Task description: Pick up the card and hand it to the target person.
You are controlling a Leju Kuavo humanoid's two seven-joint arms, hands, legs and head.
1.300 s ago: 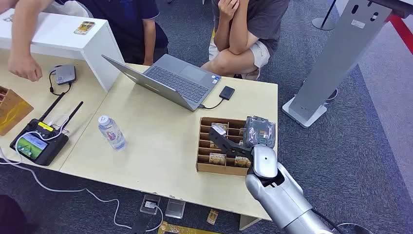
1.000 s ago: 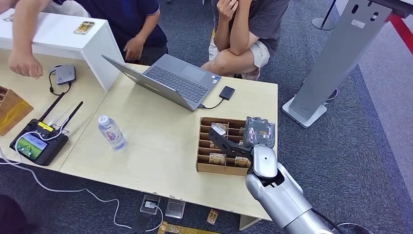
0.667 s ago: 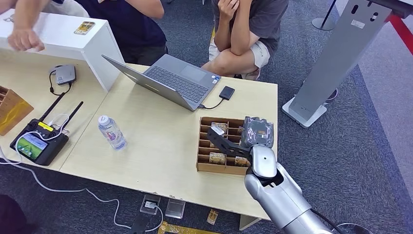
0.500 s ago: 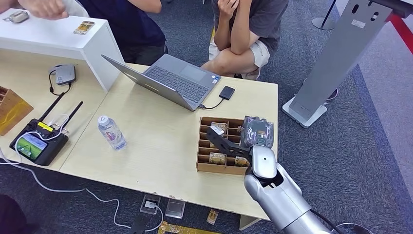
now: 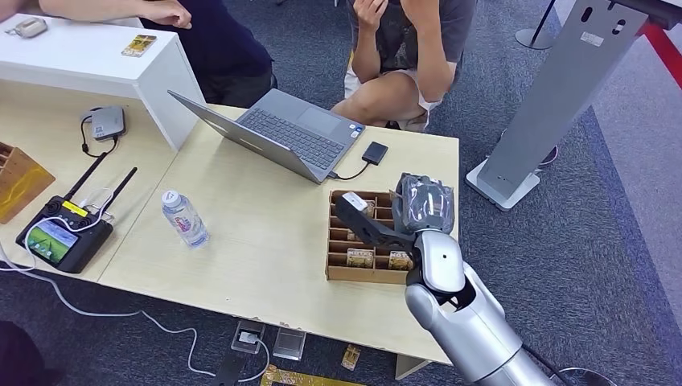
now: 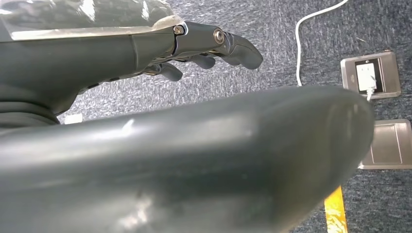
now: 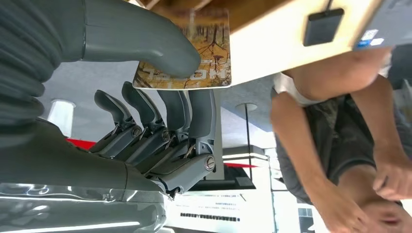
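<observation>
Right wrist view is showing the right hand (image 7: 160, 97) pinching the card (image 7: 192, 53) between thumb and fingers, just above the cardboard divider box (image 5: 342, 269) on the table (image 5: 257, 241). The thumb is lying well across the card, so the card is at little risk of pivoting or slipping free during the swing toward the seated person (image 5: 402, 56). Left hand (image 6: 204, 46) is hanging over the floor, fingers loosely curled, holding nothing.
</observation>
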